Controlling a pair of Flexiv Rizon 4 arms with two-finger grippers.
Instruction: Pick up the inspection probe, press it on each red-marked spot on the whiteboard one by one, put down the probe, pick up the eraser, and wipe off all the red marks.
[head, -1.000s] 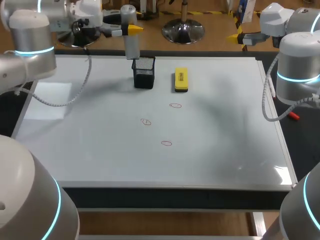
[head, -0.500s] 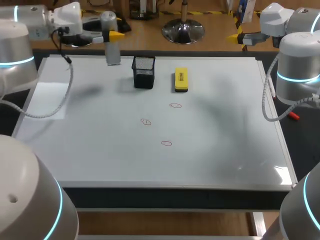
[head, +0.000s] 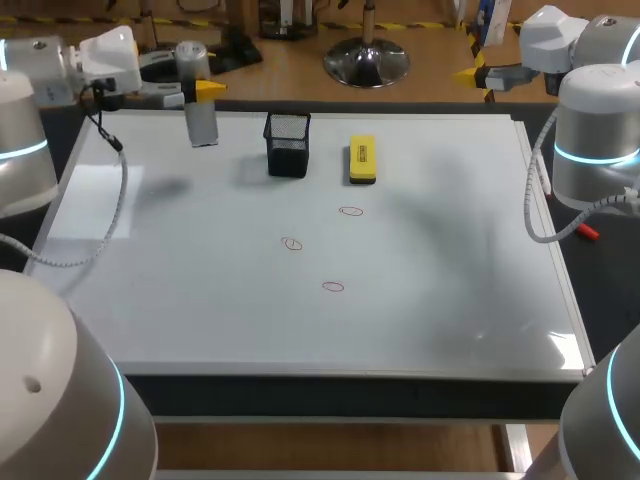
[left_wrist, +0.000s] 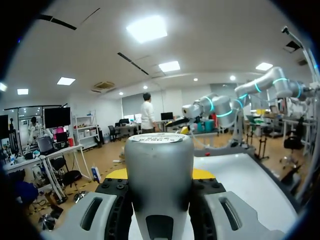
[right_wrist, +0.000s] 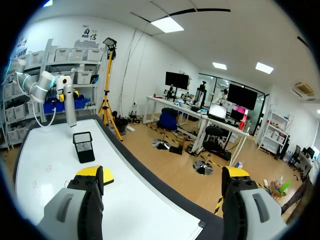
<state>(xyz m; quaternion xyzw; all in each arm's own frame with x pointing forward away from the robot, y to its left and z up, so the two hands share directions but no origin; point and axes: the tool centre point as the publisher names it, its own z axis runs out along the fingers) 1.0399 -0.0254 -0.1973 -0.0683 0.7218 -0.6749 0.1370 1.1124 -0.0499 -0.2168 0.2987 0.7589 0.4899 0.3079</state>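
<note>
- Grey probe hangs upright, left of the black mesh cup. It is over the far edge of the whiteboard, and its shadow lies apart from it on the board.
- Left fingers are closed on the probe from two sides, around its middle. In the left wrist view their yellow tips press against either side of the barrel.
- Cup stands on the whiteboard close to its far edge. In the right wrist view it sits ahead of that arm's fingers, with the probe beyond it.
- Yellow eraser lies flat on the board just right of the cup, with nothing touching it.
- Three red ovals are drawn on the board on the near side of the cup: one straight in front of it, one to the right, one nearest the robot.
- Right fingers hang well to the right of the cup, past the board's far right corner. They are spread wide and hold nothing.
</note>
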